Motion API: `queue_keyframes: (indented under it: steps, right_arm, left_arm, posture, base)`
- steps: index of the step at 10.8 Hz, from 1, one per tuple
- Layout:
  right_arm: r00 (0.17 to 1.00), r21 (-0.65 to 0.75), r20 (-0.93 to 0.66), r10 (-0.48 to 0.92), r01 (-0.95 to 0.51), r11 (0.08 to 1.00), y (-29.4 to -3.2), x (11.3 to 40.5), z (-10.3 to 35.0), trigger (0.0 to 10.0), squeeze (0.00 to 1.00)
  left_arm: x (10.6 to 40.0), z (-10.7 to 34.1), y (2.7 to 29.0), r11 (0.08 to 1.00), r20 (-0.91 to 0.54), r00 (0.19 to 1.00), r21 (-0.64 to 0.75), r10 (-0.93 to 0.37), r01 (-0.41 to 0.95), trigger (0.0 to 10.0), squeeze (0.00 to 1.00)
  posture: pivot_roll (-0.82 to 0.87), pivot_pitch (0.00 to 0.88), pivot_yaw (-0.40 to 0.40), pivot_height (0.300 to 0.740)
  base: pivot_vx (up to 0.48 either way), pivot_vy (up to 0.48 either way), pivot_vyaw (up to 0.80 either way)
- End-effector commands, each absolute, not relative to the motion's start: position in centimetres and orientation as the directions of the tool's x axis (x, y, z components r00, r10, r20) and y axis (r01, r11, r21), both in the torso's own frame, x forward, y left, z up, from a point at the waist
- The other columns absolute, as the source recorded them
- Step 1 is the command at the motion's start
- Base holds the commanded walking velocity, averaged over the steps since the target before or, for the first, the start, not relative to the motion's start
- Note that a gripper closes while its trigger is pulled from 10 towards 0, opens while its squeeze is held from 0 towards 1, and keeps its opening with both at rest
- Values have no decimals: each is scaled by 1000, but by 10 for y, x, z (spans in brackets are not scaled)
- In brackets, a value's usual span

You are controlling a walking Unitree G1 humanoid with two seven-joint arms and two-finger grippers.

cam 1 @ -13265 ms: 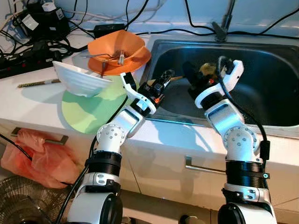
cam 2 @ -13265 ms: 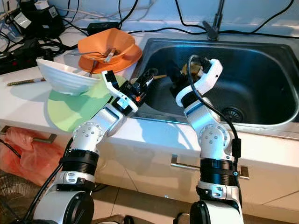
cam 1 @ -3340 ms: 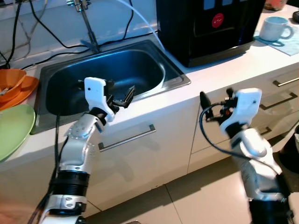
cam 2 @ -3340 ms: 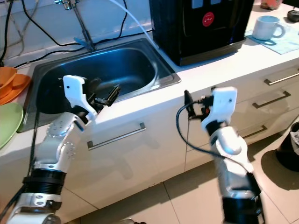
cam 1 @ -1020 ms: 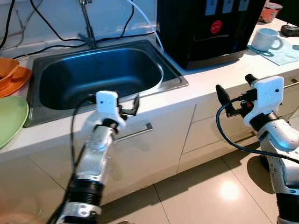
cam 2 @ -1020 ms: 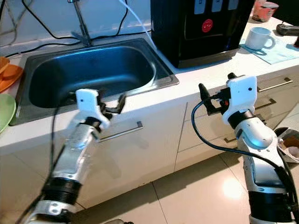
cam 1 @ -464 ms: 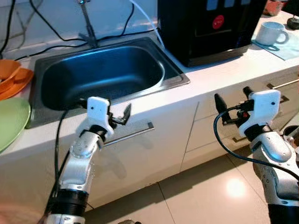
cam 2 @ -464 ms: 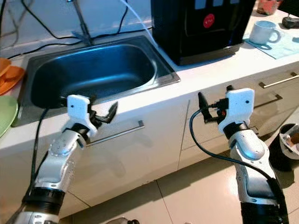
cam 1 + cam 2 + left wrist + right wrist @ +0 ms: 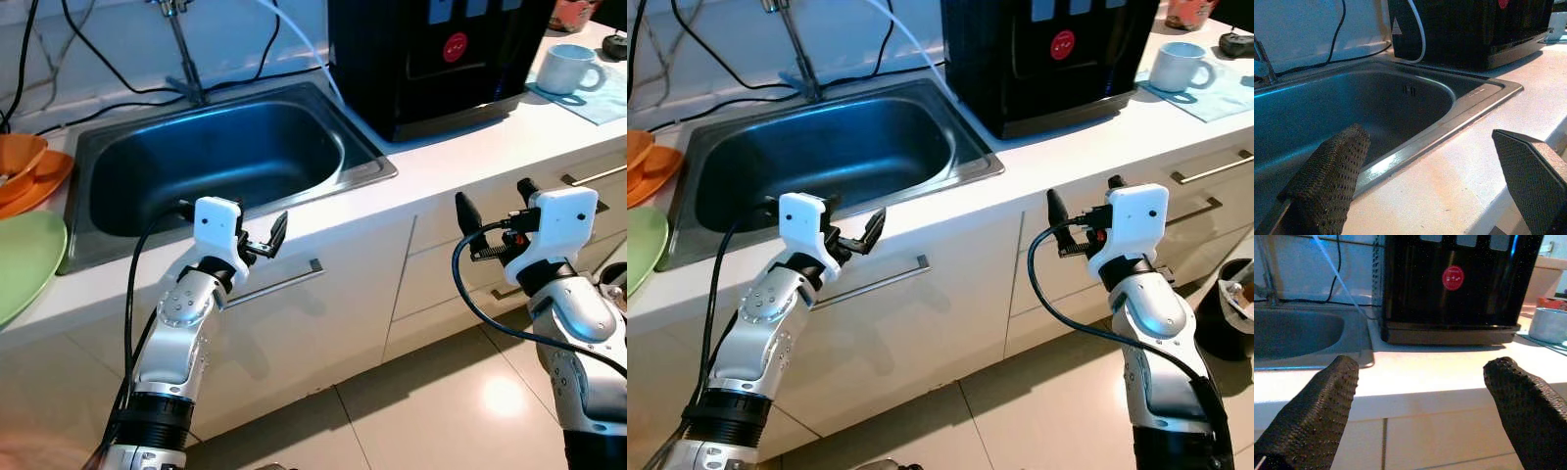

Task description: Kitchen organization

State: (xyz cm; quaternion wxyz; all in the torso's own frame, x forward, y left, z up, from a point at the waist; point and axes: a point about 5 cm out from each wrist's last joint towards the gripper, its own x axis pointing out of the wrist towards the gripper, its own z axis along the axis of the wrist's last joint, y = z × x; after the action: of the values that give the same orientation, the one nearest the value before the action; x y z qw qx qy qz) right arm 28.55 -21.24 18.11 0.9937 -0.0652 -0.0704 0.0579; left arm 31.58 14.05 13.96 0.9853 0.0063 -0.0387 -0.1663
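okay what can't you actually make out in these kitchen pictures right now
- Sink floor nearest the robot: hidden by its front wall in both eye views.
- Green plate and orange bowl: cut off by the left edge.
- Faucet: top cut off by the upper edge.
- Black dispenser: red label too small to read.
- White mug: inside not visible.

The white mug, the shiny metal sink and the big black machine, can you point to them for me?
White ceramic mug (image 9: pixel 566 69): left eye view, on its side wall.
Stainless steel sink (image 9: pixel 364 167): left eye view, on its right rim.
Black countertop water dispenser (image 9: pixel 1459 289): right wrist view, on its front panel.
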Motion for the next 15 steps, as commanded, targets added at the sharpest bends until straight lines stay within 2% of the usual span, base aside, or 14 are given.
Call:
queue_keyframes:
  steps: [1,3,5,6,8,10,15]
  right_arm:
    - [981,-135,151,118,-98,986,-214,287,183,10000,0]
    - [977,-155,158,141,-116,981,-210,284,186,10000,0]
    - [979,-169,159,130,-103,980,-217,284,188,10000,0]
    - [978,-184,165,126,-95,978,-220,286,192,10000,0]
    - [979,-187,162,121,-90,978,-221,287,191,10000,0]
    - [977,-147,178,116,-90,985,-210,285,191,10000,0]
    - [975,-101,210,76,-55,993,-204,288,197,10000,0]
  left_arm:
    - [319,141,145,951,73,948,26,-310,309,10000,0]
    - [320,138,143,950,59,949,15,-311,311,10000,0]
    - [322,144,132,931,74,928,19,-364,364,10000,0]
    - [322,146,133,937,81,934,10,-349,349,10000,0]
    - [321,147,137,952,95,948,-8,-303,305,10000,0]
    - [320,162,134,965,172,951,-8,-257,262,10000,0]
    - [324,168,136,971,170,958,-18,-230,237,10000,0]
  posture:
    - [-72,0,127,740]
    - [-96,0,151,740]
    - [-90,0,149,740]
    - [-87,0,138,740]
    - [-81,21,128,740]
    - [-84,15,113,740]
    - [-81,59,120,740]
  base:
    - [0,0,0]
    - [0,0,0]
    - [0,0,0]
    - [0,0,0]
    - [0,0,800]
    - [0,0,800]
    - [0,0,800]
